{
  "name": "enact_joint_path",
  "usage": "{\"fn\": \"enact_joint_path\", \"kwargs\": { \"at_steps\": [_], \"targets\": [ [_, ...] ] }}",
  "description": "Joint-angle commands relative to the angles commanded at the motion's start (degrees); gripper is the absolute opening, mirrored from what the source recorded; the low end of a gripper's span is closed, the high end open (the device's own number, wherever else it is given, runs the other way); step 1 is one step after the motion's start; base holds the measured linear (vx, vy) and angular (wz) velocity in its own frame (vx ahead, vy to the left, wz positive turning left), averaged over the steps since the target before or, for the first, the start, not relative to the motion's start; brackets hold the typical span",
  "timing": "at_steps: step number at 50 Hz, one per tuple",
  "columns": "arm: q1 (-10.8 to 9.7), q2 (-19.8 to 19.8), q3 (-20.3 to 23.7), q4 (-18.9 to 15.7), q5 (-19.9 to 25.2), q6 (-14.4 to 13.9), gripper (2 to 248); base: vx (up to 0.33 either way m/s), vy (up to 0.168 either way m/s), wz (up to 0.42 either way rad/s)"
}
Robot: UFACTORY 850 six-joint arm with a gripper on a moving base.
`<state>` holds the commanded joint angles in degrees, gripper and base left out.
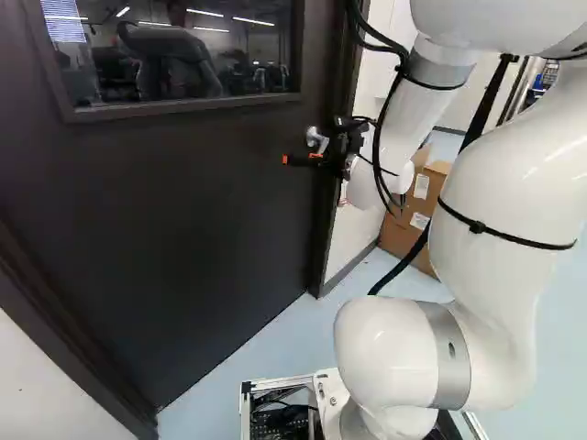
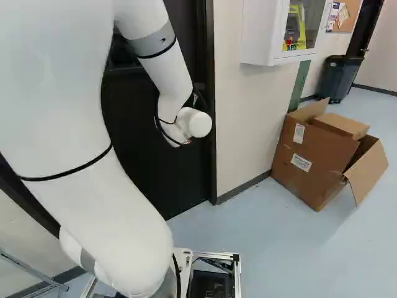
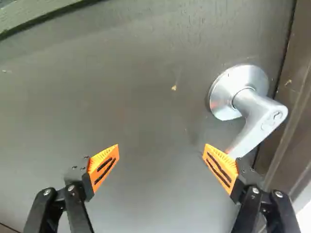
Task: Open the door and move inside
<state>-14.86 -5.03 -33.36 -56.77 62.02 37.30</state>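
- Apparently at the handle-turning step; door [image 1: 183, 202] shut.
- Gripper [image 3: 162, 144] spread wide, empty.
- Lever handle [image 3: 259, 114] at two o'clock from gripper centre; contact unclear.
- Next, likely: finish turning the lever, then open the door.

Office or lab building, from the wall cabinet [image 2: 259, 34], pinboard [image 2: 348, 18], bin [image 2: 338, 79] and strip lights [image 1: 204, 13].

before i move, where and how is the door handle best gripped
Probably by its lever, between the keyed hub and the free end. Bring the pincer straight at the door, straddling the lever's two long sides. The lever is narrow and stands out from the door's face; the open pincer looks wide enough but must shift toward it.
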Motion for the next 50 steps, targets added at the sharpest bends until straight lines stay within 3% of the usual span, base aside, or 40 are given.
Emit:
{"fn": "enact_joint_path", "kwargs": {
  "at_steps": [50],
  "targets": [
    [0.09,-6.15,-0.66,0.00,0.69,0.00,247,0.000,0.000,0.000]
  ]
}}
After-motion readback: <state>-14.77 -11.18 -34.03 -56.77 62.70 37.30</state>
